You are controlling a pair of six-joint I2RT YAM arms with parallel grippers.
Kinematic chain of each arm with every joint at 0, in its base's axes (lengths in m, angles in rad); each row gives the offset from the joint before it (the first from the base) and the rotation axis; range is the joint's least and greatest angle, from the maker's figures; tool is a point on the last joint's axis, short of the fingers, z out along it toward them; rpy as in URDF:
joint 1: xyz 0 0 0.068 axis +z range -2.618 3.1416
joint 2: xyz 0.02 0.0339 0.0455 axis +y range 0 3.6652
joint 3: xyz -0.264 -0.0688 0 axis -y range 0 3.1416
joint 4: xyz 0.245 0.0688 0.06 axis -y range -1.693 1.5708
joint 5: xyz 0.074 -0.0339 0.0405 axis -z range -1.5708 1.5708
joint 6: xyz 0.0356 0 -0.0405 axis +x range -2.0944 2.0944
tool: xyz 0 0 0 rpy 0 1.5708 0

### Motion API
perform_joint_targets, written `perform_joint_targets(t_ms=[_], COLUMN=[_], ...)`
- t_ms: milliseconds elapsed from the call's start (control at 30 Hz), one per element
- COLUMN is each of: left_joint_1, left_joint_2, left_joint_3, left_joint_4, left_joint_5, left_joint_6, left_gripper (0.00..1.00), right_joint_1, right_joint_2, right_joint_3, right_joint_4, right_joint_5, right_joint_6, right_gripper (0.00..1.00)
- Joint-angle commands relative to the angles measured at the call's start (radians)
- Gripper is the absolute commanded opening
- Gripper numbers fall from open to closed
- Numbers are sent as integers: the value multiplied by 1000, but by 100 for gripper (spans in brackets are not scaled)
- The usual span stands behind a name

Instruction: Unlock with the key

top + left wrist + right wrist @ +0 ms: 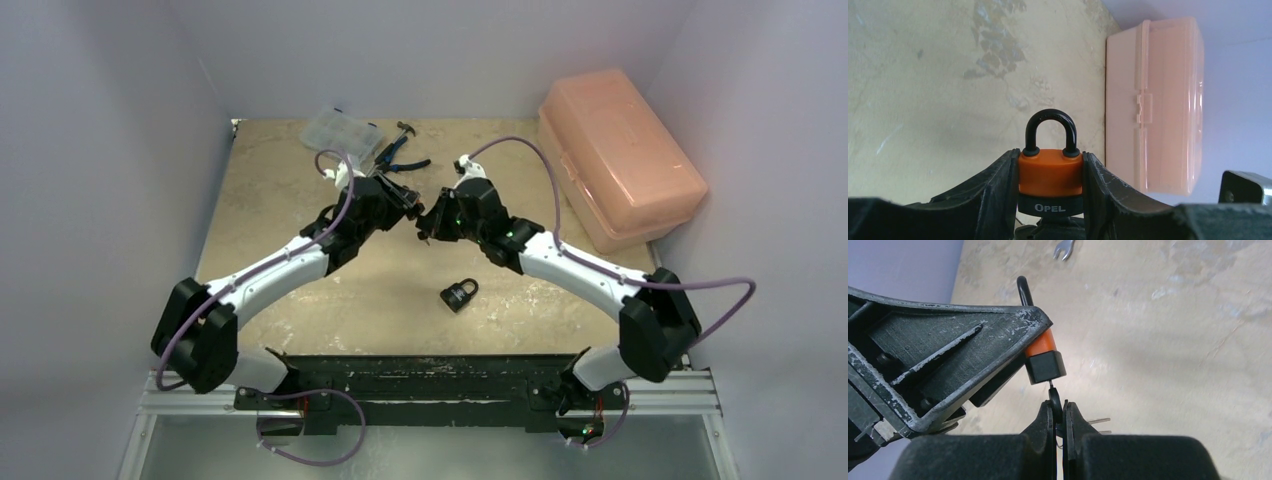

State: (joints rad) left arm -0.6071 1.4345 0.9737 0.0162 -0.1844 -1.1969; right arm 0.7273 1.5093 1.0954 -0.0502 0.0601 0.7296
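Left gripper (1050, 155) clamps the orange, black-shackled padlock (1050, 172) steady so right gripper (1059, 409), pinching a black-headed key (1054, 399), can reach its base at six o'clock.

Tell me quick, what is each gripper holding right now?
Left gripper: closed on the orange padlock.
Right gripper: closed on the key.

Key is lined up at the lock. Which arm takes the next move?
Right. The right fingers pinch the key, its blade at the base of the orange padlock, so they can likely turn it. The left fingers only clamp the body.
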Motion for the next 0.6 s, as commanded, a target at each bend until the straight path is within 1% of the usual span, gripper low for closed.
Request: perform_joint_targets(t_ms=[0, 133, 267, 333, 500, 567], left_joint_1=[-165, -274, -344, -376, -434, -449], left_joint_2=[-161, -240, -312, -340, -368, -372], left_joint_3=[-81, -153, -235, -260, -287, -291], left_joint_4=[-64, -98, -108, -123, -138, -145], left_joint_5=[11, -127, -215, -258, -311, -319], left_joint_6=[-69, -137, -220, -251, -279, -286], left_gripper=[0, 0, 0, 0, 0, 0], right_joint_1=[-24, -23, -23, -24, -23, -23], right_joint_2=[-142, -208, -244, -256, -254, -244], right_joint_3=[-90, -211, -289, -318, -359, -358], right_joint_4=[279, 376, 462, 488, 560, 561], right_joint_5=[25, -69, -163, -187, -271, -295], right_joint_6=[57, 16, -23, -31, -53, -73], right_gripper=[0, 0, 0, 0, 0, 0])
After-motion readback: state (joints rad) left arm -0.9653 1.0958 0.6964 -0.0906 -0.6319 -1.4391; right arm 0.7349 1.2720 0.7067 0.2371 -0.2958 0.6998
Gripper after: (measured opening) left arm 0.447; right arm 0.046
